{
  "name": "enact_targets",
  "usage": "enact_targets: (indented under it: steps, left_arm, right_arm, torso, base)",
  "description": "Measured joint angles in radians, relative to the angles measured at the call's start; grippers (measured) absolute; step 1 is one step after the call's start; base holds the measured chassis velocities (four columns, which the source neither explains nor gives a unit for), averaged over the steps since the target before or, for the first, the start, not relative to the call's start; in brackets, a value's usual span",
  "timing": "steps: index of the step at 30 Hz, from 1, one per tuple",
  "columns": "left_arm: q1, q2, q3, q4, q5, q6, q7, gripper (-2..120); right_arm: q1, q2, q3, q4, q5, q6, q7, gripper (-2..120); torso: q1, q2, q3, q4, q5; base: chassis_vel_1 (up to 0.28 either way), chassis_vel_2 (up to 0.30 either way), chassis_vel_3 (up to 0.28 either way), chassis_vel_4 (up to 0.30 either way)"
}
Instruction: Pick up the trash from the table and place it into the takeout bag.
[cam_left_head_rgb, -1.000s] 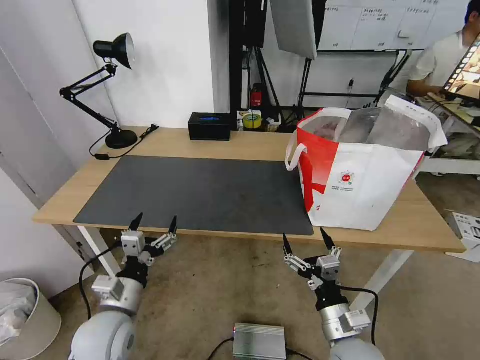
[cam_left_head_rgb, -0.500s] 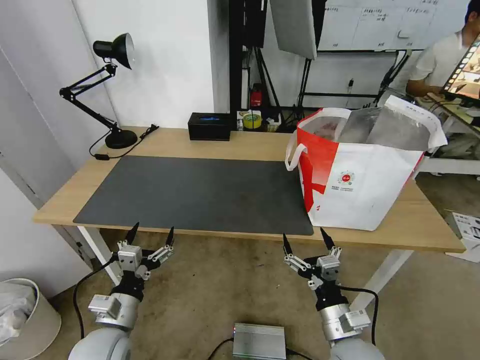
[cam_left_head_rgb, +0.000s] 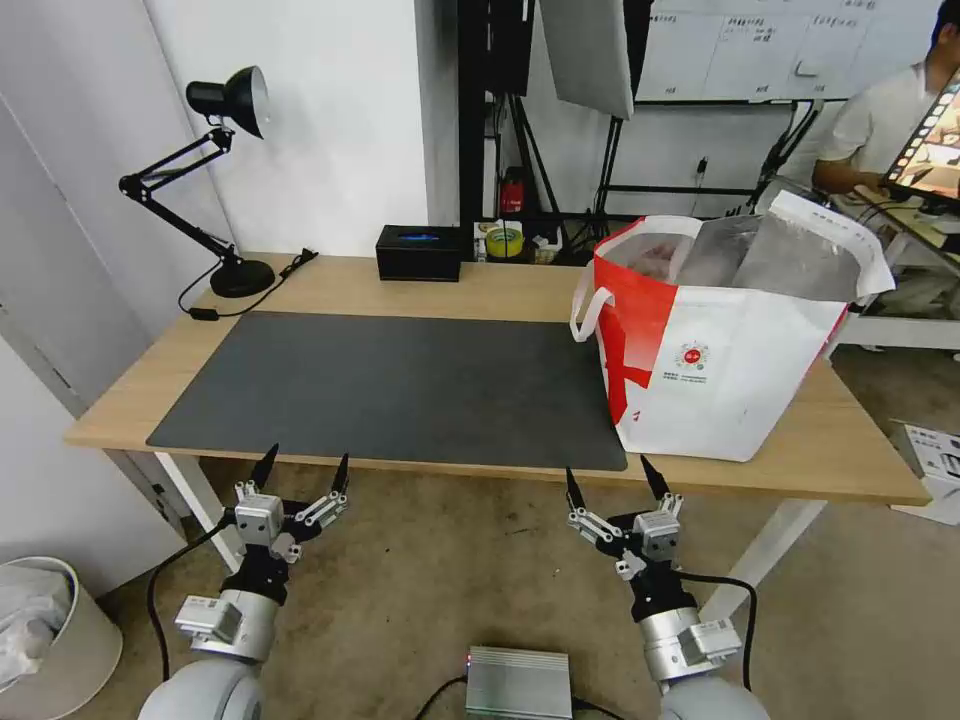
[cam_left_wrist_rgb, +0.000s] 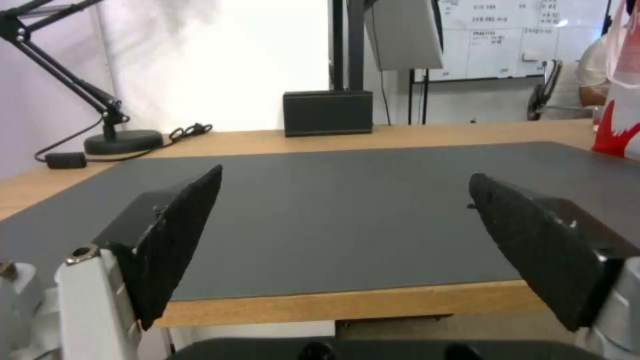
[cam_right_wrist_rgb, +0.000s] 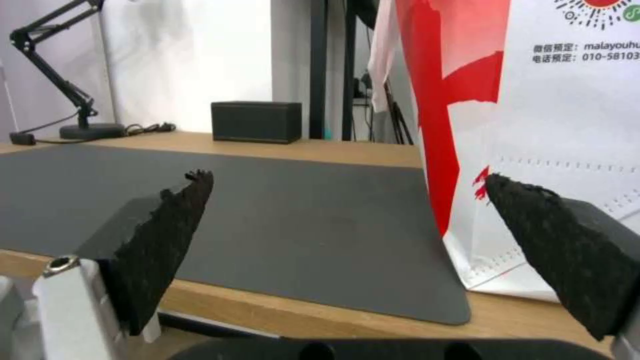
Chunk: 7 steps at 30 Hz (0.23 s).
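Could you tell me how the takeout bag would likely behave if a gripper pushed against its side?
The takeout bag would probably dent rather than resist: its walls look like thin, creased sheet. It stands broad and boxy on the table, so it seems likelier to slide than tip. Its loop handle droops, suggesting floppiness.

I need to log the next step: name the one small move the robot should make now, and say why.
Probably none but holding both arms parked: the mat on the table carries no trash, and scraps lie inside the takeout bag. Left gripper and right gripper hang open below the table's near edge.
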Motion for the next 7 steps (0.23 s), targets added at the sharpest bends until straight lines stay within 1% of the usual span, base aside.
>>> enact_targets:
  steps: [7]
  left_arm:
    - [-0.002, 0.001, -0.001, 0.002, 0.001, 0.0, 0.001, 100]
  right_arm:
    - [0.0, 0.0, 0.0, 0.0, 0.0, 0.0, 0.0, 100]
  torso:
    - [0.0, 0.0, 0.0, 0.0001, 0.0]
  base:
    - [0.0, 0.0, 0.0, 0.0]
